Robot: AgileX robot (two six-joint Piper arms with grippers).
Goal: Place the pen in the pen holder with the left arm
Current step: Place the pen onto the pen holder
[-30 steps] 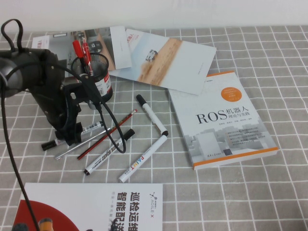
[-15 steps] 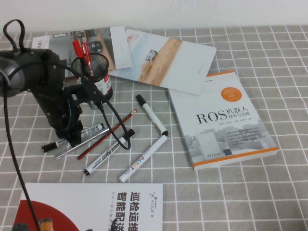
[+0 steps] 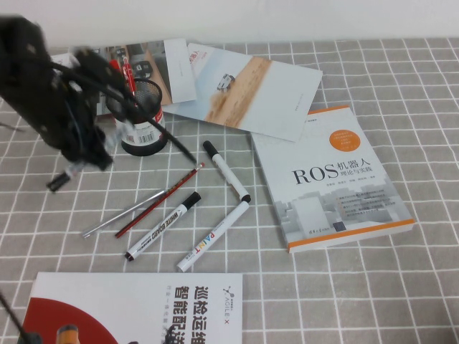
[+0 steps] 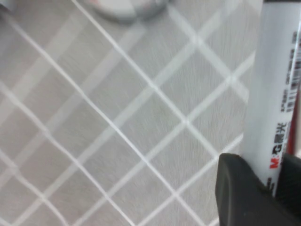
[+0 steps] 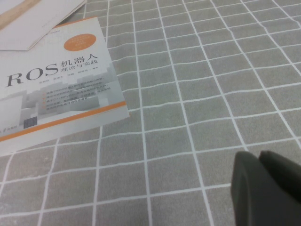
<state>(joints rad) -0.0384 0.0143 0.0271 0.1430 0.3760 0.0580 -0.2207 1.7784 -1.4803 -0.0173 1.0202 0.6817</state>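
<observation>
Your left gripper (image 3: 72,168) hangs above the desk (image 3: 401,287) near its far left corner, jaws clamped on the pen (image 4: 275,94), whose black cap pokes out toward the left edge. The pen holder (image 3: 140,118) stands just beside it on the right, red pens already inside. Open cloth lies under the pen. Your right gripper (image 5: 263,188) sits over bare desk beside the ROS book (image 5: 56,94), jaws closed together.
</observation>
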